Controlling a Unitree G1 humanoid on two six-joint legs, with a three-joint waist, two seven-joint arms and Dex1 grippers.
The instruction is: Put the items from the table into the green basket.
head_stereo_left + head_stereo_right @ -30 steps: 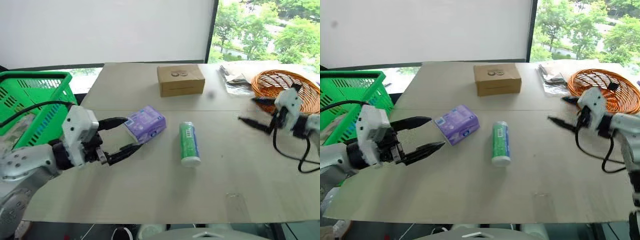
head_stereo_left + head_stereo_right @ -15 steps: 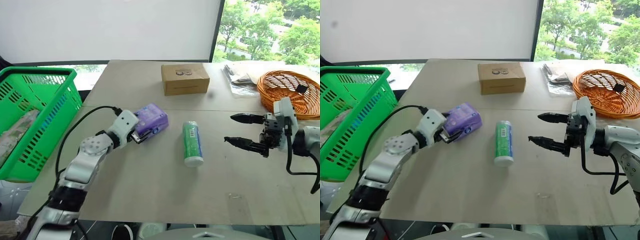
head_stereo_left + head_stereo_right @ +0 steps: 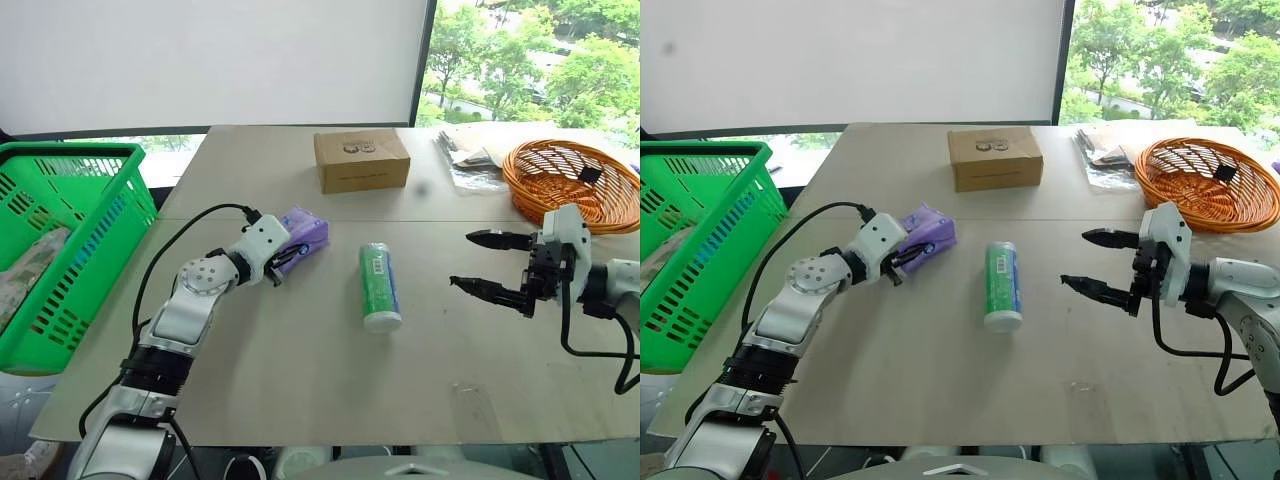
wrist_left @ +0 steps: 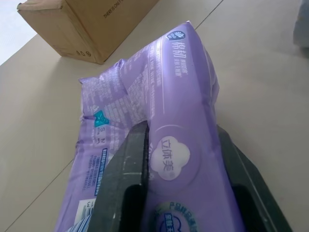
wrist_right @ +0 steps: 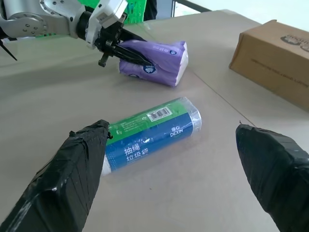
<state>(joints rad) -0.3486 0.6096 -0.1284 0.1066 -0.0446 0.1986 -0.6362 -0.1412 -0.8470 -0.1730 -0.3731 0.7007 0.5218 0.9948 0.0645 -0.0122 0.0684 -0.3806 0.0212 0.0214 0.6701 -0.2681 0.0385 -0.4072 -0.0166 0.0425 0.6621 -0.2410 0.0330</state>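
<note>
The purple tissue pack [image 3: 308,230] lies on the table [image 3: 300,370] left of centre, and my left gripper [image 3: 284,254] is shut on its near end. In the left wrist view both black fingers [image 4: 120,188] squeeze the pack [image 4: 178,96] between them. To the right of the pack, the green canister [image 3: 379,285] lies on its side, its white end toward me. My right gripper [image 3: 462,258] hovers open to the right of the canister [image 5: 145,137], nothing between its fingers. The green basket [image 3: 70,240] stands off the table's left edge.
A brown cardboard box [image 3: 361,160] sits at the back centre. An orange wicker bowl [image 3: 570,180] and some flat packets [image 3: 470,150] are at the back right. A pale bag [image 3: 20,275] lies inside the basket.
My left gripper reached forward and down to the tissue pack and shut on it, pinching it narrower. My right gripper moved left away from the wicker bowl and stayed open.
</note>
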